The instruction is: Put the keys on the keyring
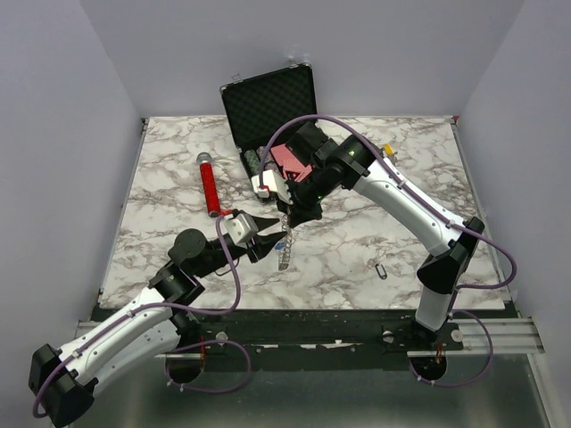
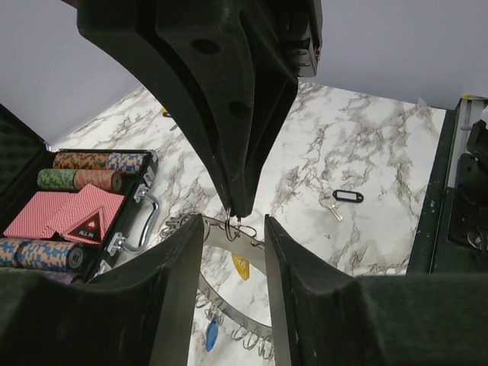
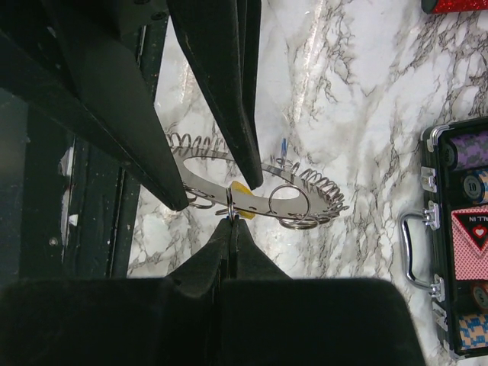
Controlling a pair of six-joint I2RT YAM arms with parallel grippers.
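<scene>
Now we're mid-threading: right gripper [image 3: 231,219] pinches a small ring [image 3: 229,201] at the keyring [image 3: 268,200]; left gripper [image 2: 233,229], half open, straddles it and should clamp next.

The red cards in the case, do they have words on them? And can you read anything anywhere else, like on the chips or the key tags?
"ALL IN": on the red triangle card in the open case, left wrist view.
Right wrist view: "ALL IN" on a red card at the edge, upside down and partly cut off.
Poker chips: "10" on one. Black key tag: no text shown.
</scene>
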